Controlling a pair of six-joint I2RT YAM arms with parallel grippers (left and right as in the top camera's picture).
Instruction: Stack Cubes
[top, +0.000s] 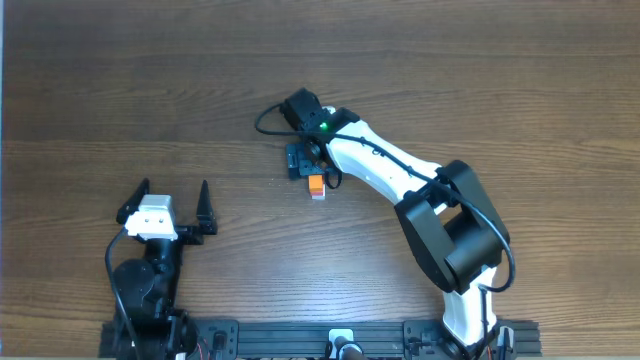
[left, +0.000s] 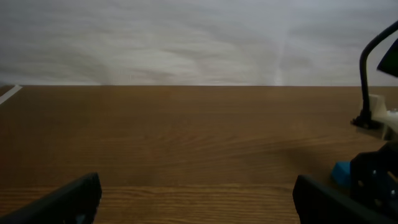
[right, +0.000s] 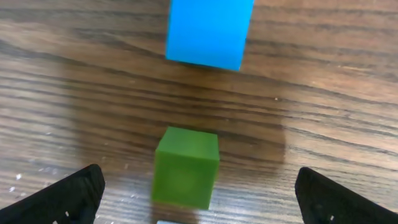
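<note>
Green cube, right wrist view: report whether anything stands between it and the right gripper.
Nothing visible does. The small green cube sits on the brown wooden table, in line with the gap of the open right gripper, with bare wood on both sides. The blue cube lies beyond it, apart.

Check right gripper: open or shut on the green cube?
Open. In the right wrist view the right gripper's fingers stand wide apart, with the green cube between them, touching neither.
</note>
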